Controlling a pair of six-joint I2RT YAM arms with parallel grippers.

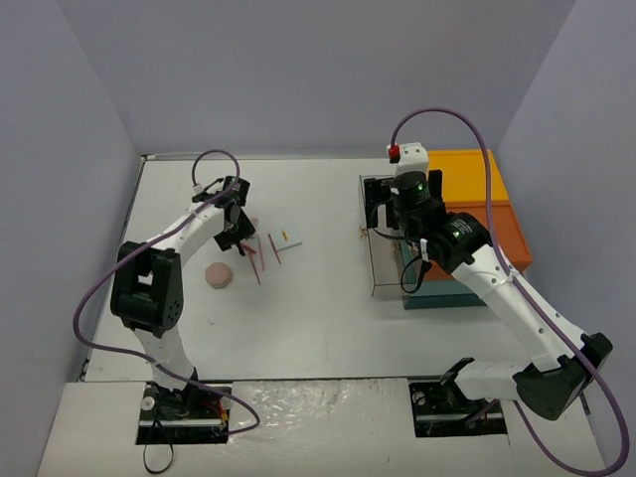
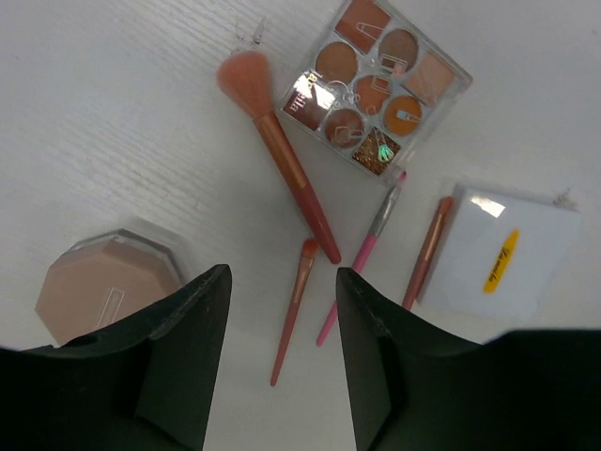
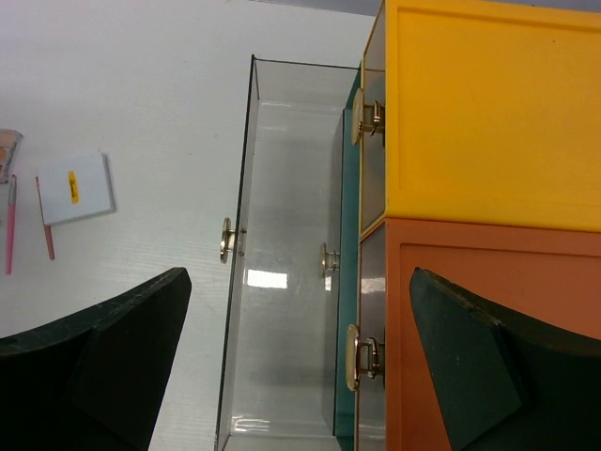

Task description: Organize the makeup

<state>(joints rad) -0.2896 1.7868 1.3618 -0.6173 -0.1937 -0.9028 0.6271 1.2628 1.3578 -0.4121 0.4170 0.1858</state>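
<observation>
The makeup lies on the white table under my left gripper [image 2: 282,277]. Its jaws stand apart, and a thin orange brush [image 2: 296,310] lies on the table in the gap, untouched. Around it are a pink brush [image 2: 364,252], a large fluffy brush [image 2: 282,160], a copper pencil [image 2: 427,254], a clear palette [image 2: 376,85], a white card [image 2: 512,249] and a peach compact [image 2: 108,282]. From above, the left gripper [image 1: 237,234] hides the palette; the compact [image 1: 218,275] and card [image 1: 285,237] show. My right gripper [image 3: 300,282] hangs open and empty over a pulled-out clear drawer [image 3: 282,235].
The orange, yellow and teal box [image 1: 487,209] stands at the right, its clear drawer [image 1: 388,268] pulled out to the left with brass knobs. Grey walls close in the table on three sides. The white card [image 3: 75,186] also shows left of the drawer.
</observation>
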